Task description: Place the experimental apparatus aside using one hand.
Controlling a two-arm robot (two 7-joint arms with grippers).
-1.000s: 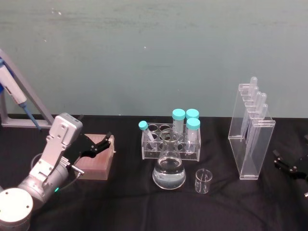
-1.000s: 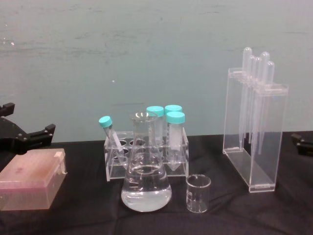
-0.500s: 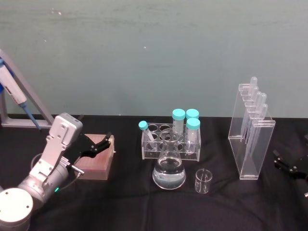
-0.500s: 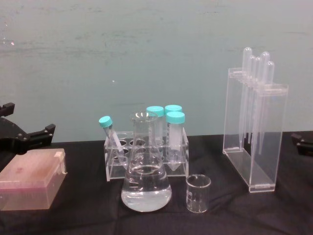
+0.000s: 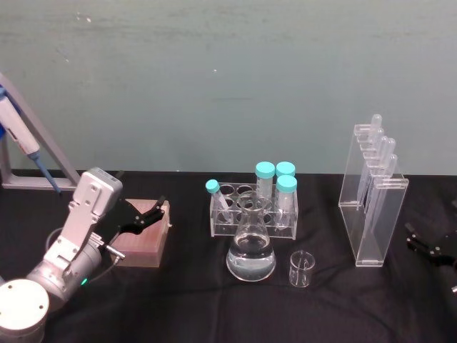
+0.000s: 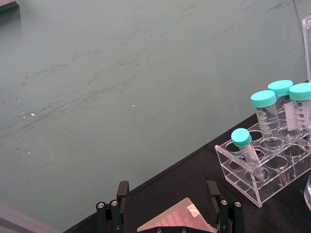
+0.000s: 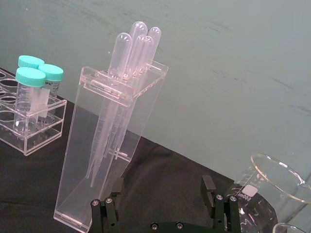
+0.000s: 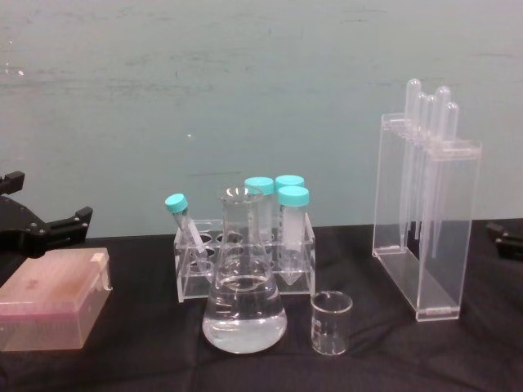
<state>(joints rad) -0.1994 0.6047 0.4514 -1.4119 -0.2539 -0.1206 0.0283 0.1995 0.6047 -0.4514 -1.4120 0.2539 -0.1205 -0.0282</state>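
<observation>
The acrylic stand (image 5: 371, 214) is upright at the right of the black table (image 5: 178, 300). It carries several plastic pipettes (image 5: 380, 146) hung bulb-up from its top slots. The conical flask (image 5: 251, 251) sits at centre front, with clear liquid filling its lower bulge. The small beaker (image 5: 301, 269) is just beside the flask on its right, not touching it, and appears empty. Over the last second no piece of the set has shifted and neither arm has moved. Judgement: the task has not begun, and all three pieces are yet to be set aside. The right gripper (image 5: 428, 246) hovers at the right table edge, near the stand but apart from it. The right wrist view shows its fingers spread with nothing between them, facing the stand. A larger graduated beaker (image 7: 265, 191) stands close by that gripper, and its contents cannot be determined. The left gripper (image 5: 143, 218) is over the pink box (image 5: 146, 239) at the left, fingers spread and holding nothing. Behind the flask, the tube rack (image 5: 218, 225) holds four teal-capped tubes (image 5: 286, 184), three upright and one leaning, with the other wells vacant. The right arm is judged better placed to take the stand.
</observation>
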